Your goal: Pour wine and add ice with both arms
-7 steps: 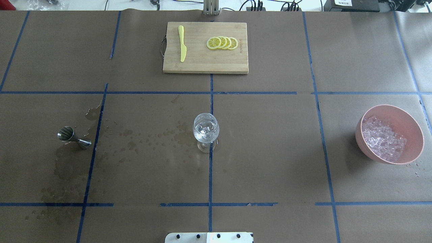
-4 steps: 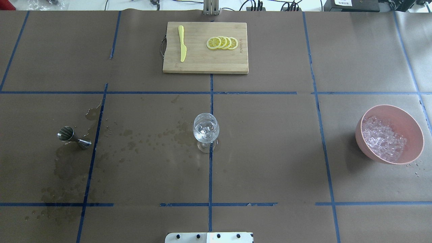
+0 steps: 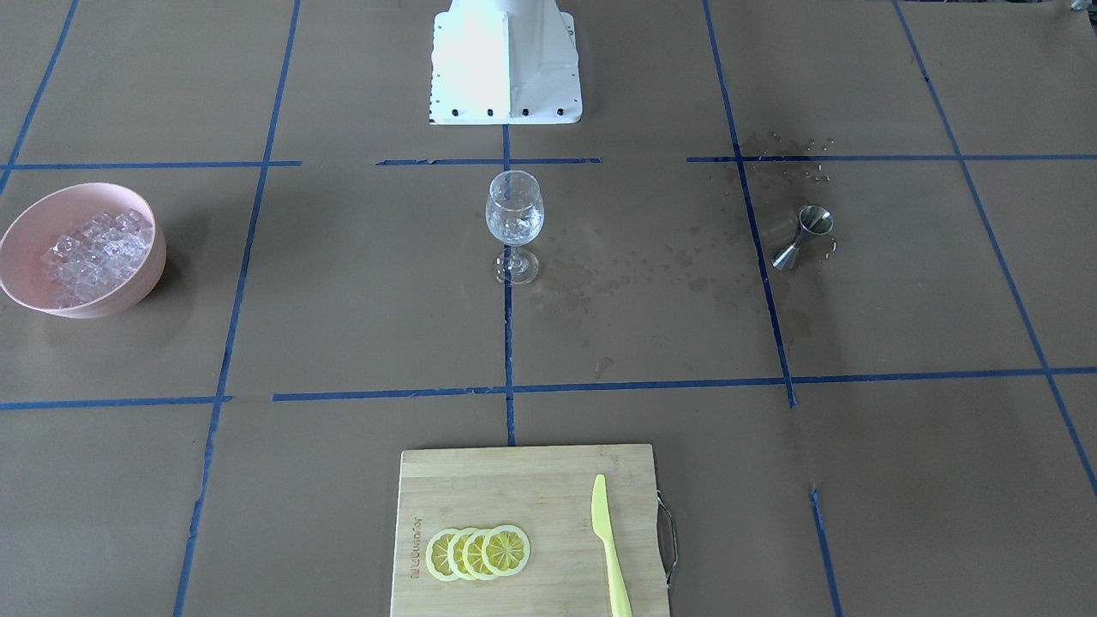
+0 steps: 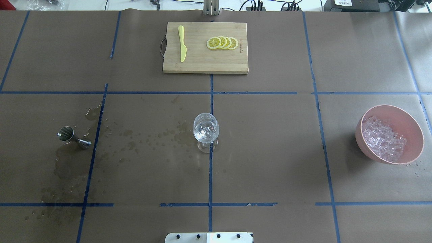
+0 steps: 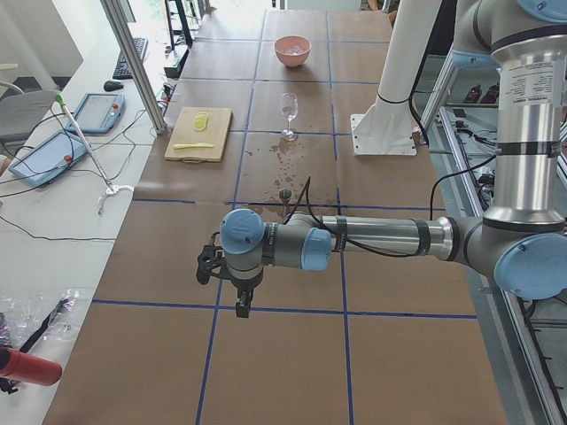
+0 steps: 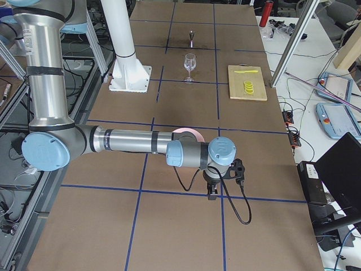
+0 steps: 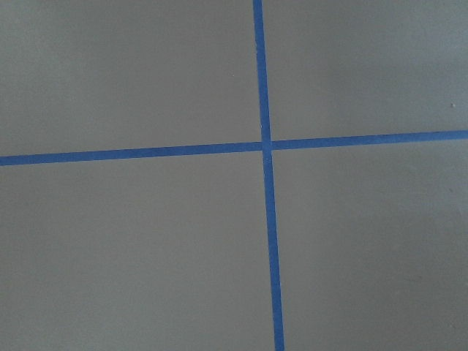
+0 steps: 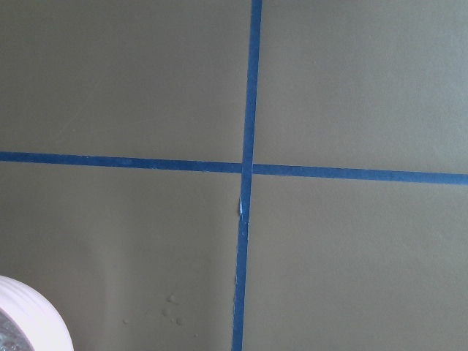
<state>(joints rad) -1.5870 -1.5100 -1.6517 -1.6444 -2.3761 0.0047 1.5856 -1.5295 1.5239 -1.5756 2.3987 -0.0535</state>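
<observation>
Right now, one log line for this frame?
glass: centre, upright, ice in it | jigger: set down, spills around | bowl: holds ice | left gripper: away from items, state unclear | right gripper: same

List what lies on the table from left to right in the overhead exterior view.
metal jigger → yellow knife → wine glass → pink bowl holding the ice. The cutting board and lemon slices overlap the glass from left to right, so they are left out.

The big table [image 4: 270,152] has brown paper and blue tape lines [image 4: 210,175]. A white desk [image 5: 62,266] stands beside it.
</observation>
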